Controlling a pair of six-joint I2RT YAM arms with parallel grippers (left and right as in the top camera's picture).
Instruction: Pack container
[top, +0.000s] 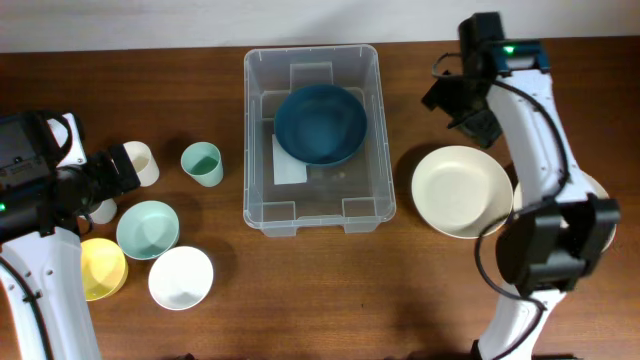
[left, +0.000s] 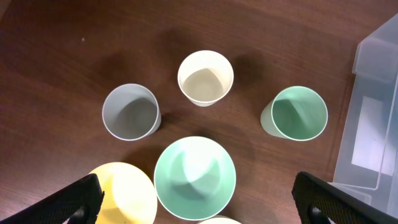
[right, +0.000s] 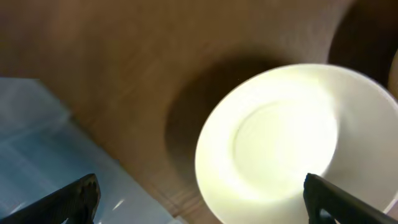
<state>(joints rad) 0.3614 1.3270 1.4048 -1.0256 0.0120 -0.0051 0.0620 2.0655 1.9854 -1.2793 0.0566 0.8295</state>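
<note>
The clear container stands mid-table with a dark blue bowl tilted inside it over a white label. Its edge also shows in the left wrist view and, blurred, in the right wrist view. My left gripper is open and empty above the cups and bowls at the left. My right gripper is open and empty, raised between the container's far right corner and a cream bowl.
At the left stand a cream cup, a green cup, a grey cup, a mint bowl, a yellow bowl and a white bowl. Another pale dish lies under the right arm.
</note>
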